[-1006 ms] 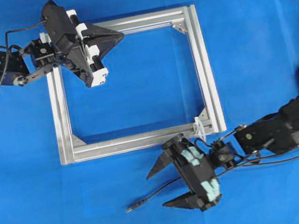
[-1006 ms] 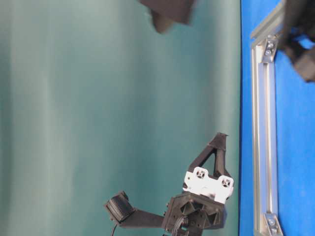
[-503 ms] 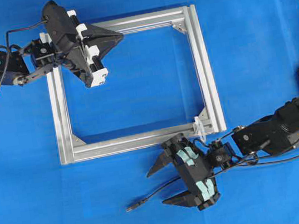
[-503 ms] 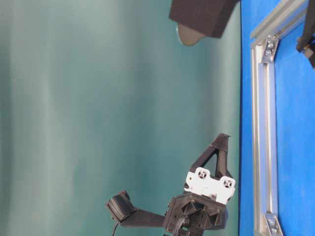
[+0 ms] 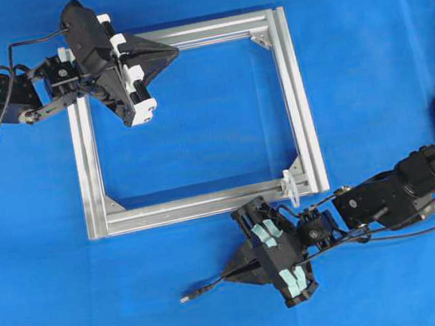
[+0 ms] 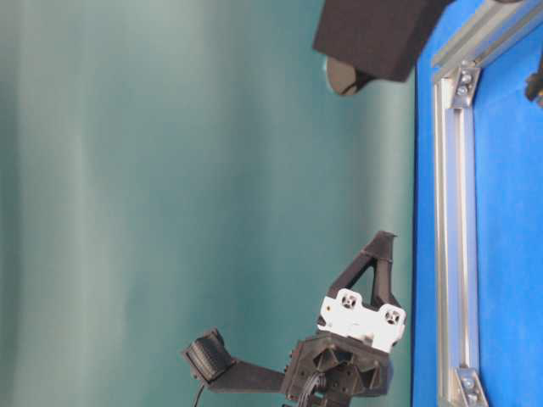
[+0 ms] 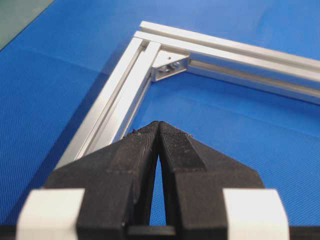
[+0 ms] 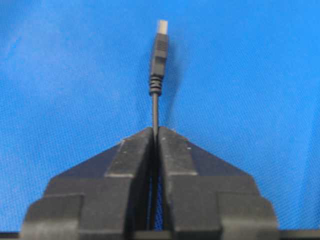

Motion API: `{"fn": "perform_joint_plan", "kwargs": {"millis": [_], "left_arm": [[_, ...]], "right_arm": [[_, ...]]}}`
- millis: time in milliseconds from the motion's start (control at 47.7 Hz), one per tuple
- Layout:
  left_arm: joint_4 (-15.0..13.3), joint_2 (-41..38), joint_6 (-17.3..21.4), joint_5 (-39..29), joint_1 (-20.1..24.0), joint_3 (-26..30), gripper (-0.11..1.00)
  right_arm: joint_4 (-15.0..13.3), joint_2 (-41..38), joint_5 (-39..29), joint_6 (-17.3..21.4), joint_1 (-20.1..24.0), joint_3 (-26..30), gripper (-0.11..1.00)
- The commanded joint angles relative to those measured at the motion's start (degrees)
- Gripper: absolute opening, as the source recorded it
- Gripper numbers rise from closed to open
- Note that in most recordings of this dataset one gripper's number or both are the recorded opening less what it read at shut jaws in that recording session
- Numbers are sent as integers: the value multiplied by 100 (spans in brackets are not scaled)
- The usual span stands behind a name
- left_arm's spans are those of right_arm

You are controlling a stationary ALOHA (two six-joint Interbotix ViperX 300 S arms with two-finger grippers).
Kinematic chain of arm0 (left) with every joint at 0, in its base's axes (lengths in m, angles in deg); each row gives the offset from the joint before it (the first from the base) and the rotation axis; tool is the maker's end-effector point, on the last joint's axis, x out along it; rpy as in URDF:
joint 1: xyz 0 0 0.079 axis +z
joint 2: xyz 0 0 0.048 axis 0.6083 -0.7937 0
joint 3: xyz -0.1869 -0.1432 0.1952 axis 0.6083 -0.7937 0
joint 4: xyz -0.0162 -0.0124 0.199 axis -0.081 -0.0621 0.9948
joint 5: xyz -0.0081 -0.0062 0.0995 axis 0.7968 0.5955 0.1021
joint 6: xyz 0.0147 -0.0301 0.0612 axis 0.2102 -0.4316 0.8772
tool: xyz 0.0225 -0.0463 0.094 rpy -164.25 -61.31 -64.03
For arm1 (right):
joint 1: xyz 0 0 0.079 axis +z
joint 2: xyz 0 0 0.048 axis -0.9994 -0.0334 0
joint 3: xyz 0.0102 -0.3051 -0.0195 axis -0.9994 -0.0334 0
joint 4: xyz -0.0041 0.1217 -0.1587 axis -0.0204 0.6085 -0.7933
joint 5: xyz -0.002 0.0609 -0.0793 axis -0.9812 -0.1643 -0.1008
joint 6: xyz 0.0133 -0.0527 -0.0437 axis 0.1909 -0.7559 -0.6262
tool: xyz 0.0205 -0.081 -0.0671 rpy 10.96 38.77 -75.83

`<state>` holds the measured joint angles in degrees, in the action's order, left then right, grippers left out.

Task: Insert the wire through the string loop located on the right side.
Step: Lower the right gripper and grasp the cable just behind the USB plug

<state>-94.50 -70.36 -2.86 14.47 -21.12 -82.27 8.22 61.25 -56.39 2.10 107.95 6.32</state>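
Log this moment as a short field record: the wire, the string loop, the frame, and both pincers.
wire: black, lying on the blue mat, plug tip sticking out past the right pincer
string loop: small and white, at the frame's lower right corner, wire not through it
frame: silver rectangle, flat on the mat
right pincer: shut on the wire just behind the plug
left pincer: shut, holding nothing, over the frame's top rail
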Motion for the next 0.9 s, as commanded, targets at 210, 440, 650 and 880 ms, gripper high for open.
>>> {"fn": "perform_joint_plan", "kwargs": {"millis": [210,440,650,880], "left_arm": [[18,229,9,26,35,-35,0],[9,237,9,26,26,-53,0],[9,237,9,26,26,-53,0],[9,237,9,26,26,-53,0]], "right_arm": [[-9,105,-9,9,26,79,-4],[-9,246,-62,18,18,88,-4],[-9,738,-694,18,26,79,-4],[-9,1318,-1450,9,18,88,-4]]}}
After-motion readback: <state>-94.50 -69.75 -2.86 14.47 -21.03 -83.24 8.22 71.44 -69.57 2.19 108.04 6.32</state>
